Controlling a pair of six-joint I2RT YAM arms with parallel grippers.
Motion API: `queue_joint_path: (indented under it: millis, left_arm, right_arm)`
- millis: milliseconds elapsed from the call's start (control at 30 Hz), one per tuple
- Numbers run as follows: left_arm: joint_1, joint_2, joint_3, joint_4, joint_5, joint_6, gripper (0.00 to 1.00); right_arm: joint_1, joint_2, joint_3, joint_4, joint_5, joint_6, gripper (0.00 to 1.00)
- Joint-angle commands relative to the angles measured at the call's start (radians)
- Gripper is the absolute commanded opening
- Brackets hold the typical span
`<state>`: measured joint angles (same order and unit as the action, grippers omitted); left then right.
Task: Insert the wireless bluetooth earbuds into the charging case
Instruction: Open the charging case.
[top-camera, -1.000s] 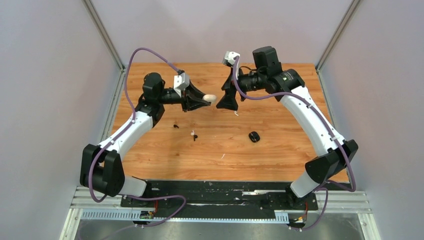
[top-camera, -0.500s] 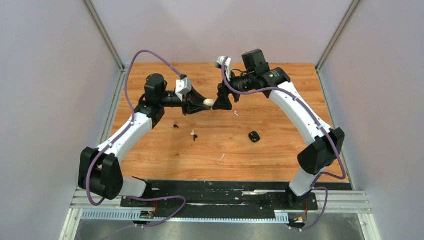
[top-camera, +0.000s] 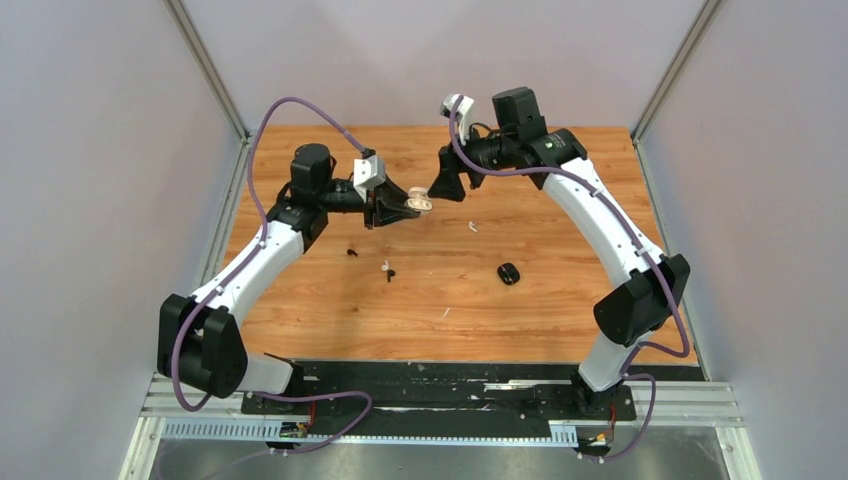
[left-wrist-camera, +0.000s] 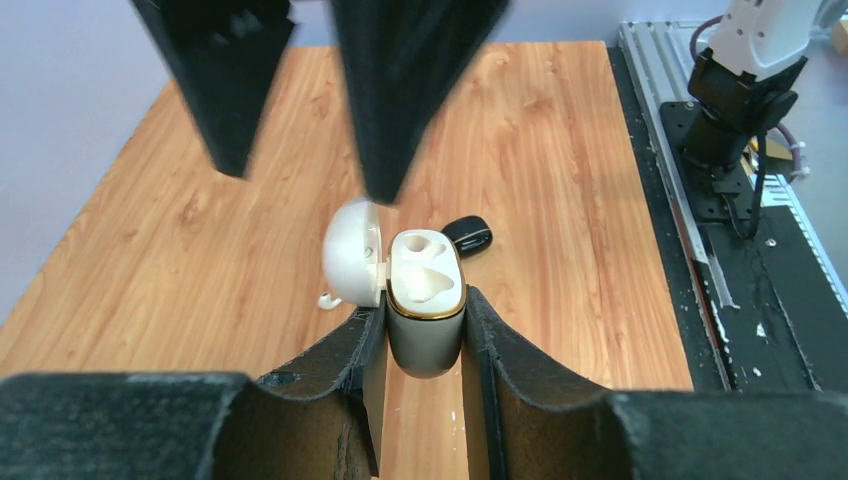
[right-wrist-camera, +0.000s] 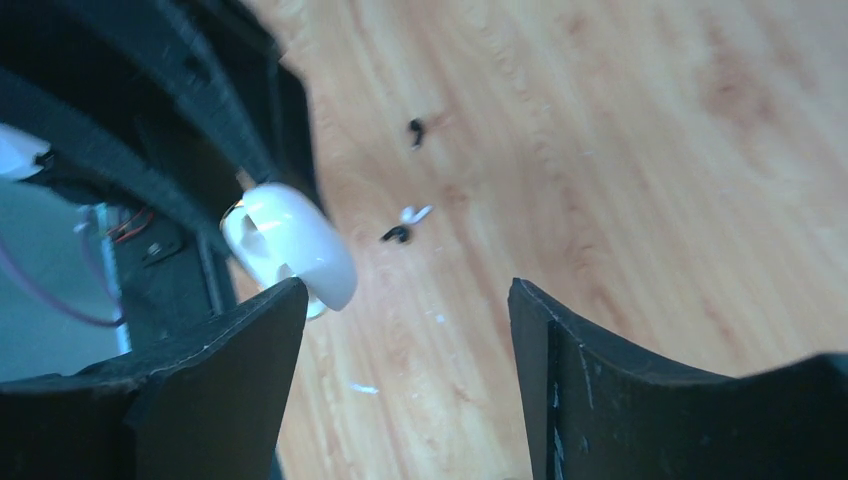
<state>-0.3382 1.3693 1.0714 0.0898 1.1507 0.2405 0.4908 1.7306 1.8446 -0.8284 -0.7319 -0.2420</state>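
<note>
My left gripper (top-camera: 404, 205) is shut on a white charging case (top-camera: 419, 203) and holds it above the table; in the left wrist view the case (left-wrist-camera: 425, 330) sits between the fingers with its lid (left-wrist-camera: 353, 252) open to the left and both sockets empty. My right gripper (top-camera: 447, 186) is open and empty just right of the case, which shows by its left finger (right-wrist-camera: 290, 245). Four earbuds lie on the table: a black one (top-camera: 352, 251), a white one (top-camera: 384, 265), a black one (top-camera: 391, 274) and a white one (top-camera: 472, 226).
A closed black charging case (top-camera: 509, 272) lies on the wooden table (top-camera: 560, 300) right of centre; it also shows in the left wrist view (left-wrist-camera: 467, 235). Grey walls stand on both sides. A black base rail (top-camera: 440, 385) runs along the near edge.
My right gripper moved in to the white case, then drew back a little. The case's lid, shut before, now stands open. My left gripper kept hold of the case.
</note>
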Motion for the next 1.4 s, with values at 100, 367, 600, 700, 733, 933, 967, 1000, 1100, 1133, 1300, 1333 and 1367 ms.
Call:
queue_joint_path:
  millis: [100,367,600,700,733,933,967,1000,1100,1133,1300,1333,1367]
  left_arm:
    - [-0.020,-0.001,0.022,0.007,0.063,-0.015,0.00]
    - [-0.019,0.020,-0.004,0.112,0.035,-0.176,0.00]
    - [-0.019,0.064,0.006,0.246,0.084,-0.334,0.00]
    - [-0.019,0.065,0.014,0.246,0.103,-0.333,0.00]
    - [-0.019,0.064,0.019,0.244,0.106,-0.329,0.00]
    - [-0.019,0.058,0.032,0.189,0.130,-0.277,0.00]
    - [-0.019,0.061,0.035,0.182,0.133,-0.270,0.00]
    - [-0.019,0.062,0.039,0.170,0.135,-0.264,0.00]
    - [-0.019,0.068,0.046,0.157,0.142,-0.247,0.00]
    - [-0.019,0.069,0.046,0.156,0.145,-0.247,0.00]
    - [-0.022,0.071,0.042,0.159,0.149,-0.260,0.00]
    - [-0.022,0.071,0.042,0.159,0.147,-0.262,0.00]
    - [-0.022,0.071,0.042,0.159,0.146,-0.266,0.00]
  right_arm:
    - [-0.036,-0.022,0.085,0.114,0.052,0.017,0.75]
    - [-0.022,-0.152,-0.062,0.017,-0.134,-0.137,0.79]
    - [0.046,-0.132,-0.088,0.007,-0.069,-0.223,0.78]
    - [0.048,-0.094,-0.065,0.016,-0.050,-0.219,0.77]
    - [0.048,-0.083,-0.059,0.020,-0.038,-0.220,0.76]
    - [0.035,-0.047,-0.033,0.038,0.029,-0.224,0.67]
    - [0.030,-0.040,-0.025,0.041,0.031,-0.217,0.65]
    - [0.022,-0.035,-0.015,0.045,0.031,-0.207,0.64]
    - [0.005,-0.024,0.017,0.051,0.025,-0.194,0.61]
    - [0.003,-0.023,0.021,0.052,0.027,-0.197,0.61]
    - [-0.004,-0.027,0.023,0.056,0.021,-0.184,0.58]
    - [-0.004,-0.029,0.021,0.057,0.018,-0.183,0.58]
    - [-0.004,-0.030,0.022,0.058,0.017,-0.181,0.57]
